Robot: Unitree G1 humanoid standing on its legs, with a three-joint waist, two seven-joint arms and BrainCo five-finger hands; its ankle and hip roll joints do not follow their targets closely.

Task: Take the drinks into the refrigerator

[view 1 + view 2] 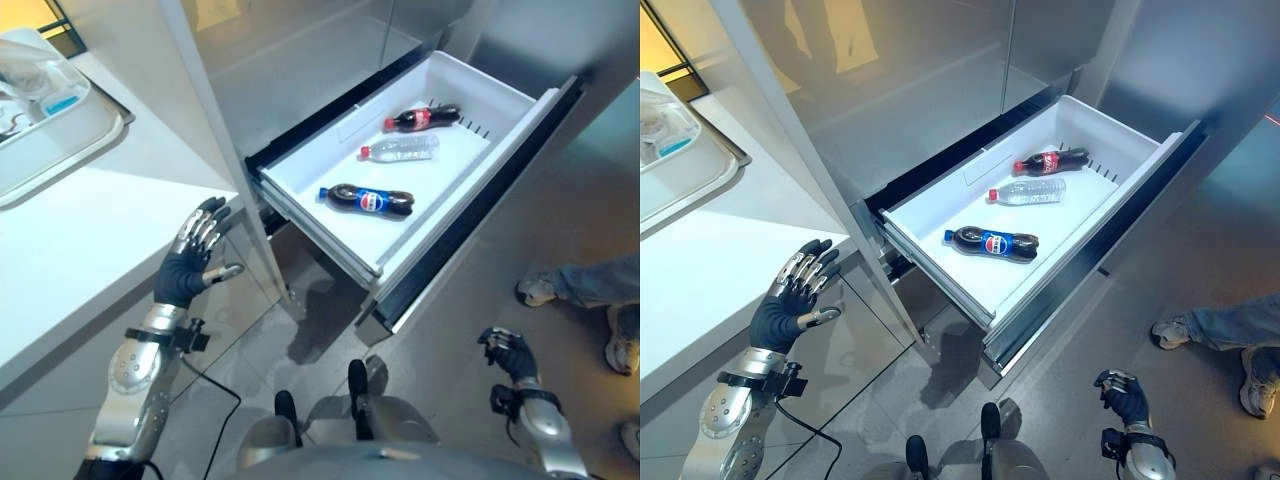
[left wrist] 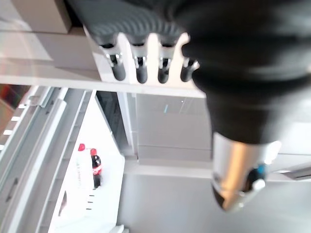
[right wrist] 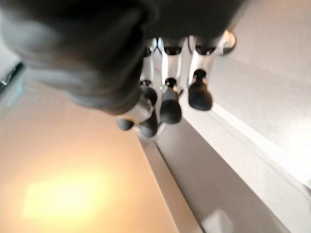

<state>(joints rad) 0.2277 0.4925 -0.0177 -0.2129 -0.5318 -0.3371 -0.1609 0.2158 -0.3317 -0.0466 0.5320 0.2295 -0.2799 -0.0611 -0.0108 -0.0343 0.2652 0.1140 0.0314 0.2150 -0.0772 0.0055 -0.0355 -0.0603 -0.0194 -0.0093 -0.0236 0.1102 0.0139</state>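
Left hand [image 1: 193, 262] raised lower left, fingers spread, empty; right hand [image 1: 511, 352] lower right, fingers curled, empty. Three bottles [image 1: 371, 199] lie in the open drawer [image 1: 330, 229], centre.

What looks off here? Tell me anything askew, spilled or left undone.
Nothing is spilled or damaged. Three bottles lie on their sides in the drawer: a cola, a water and a second cola. The drawer stands open, and both hands hold nothing.
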